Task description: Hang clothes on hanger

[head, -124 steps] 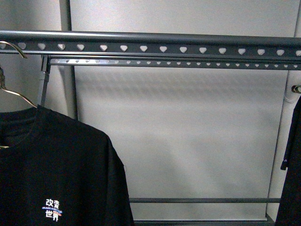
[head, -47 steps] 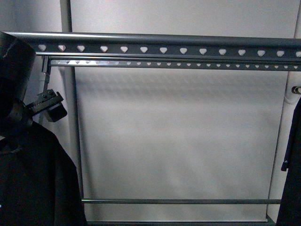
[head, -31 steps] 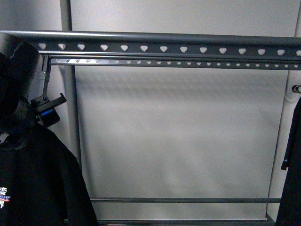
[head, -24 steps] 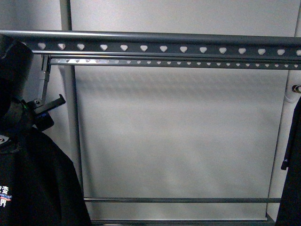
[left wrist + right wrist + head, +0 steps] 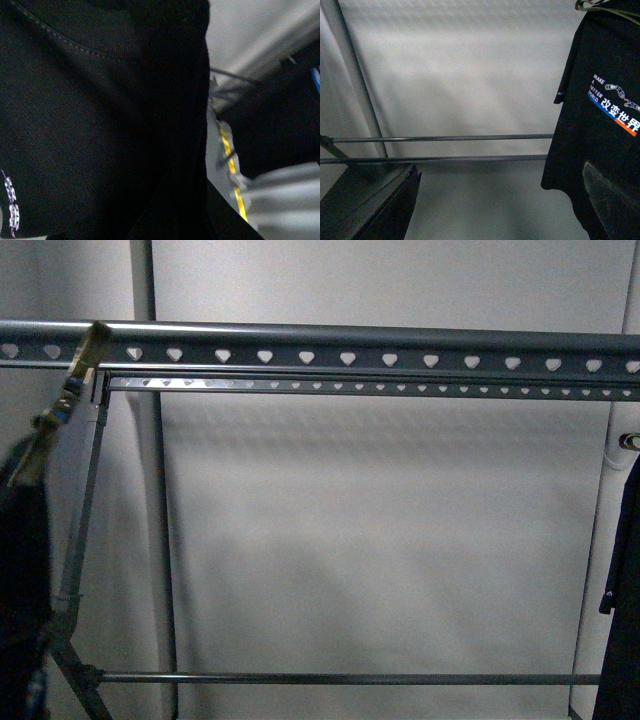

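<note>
The dark bulk of the left arm that covered the left end of the top rail [image 5: 400, 345] half a second ago is gone from the front view. A gold hook [image 5: 88, 345] now sits there, blurred, still being carried in front of the rail. The black T-shirt [image 5: 20, 570] has swung out to the far left edge, where only a dark strip of it hangs below the hook. You can judge from this that the hanging step on the grey rack is not done yet, with the hook looking carried rather than seated.

Much is withheld. The motion blur stops you from confirming that the hook fully clears the rail or which heart-shaped hole it sits beside. The frame edge cuts off most of the shirt. The left wrist view is mostly filled with black fabric, with white lettering [image 5: 10, 205] at the left frame edge. The left claw shows at the bottom of that view, clenched on the fabric.

The right claw [image 5: 499, 170] appears released. Its dark fingers stand wide apart at the lower corners with nothing between them. A second black shirt [image 5: 605, 125], printed on the chest, hangs just beside it, its top cropped.
</note>
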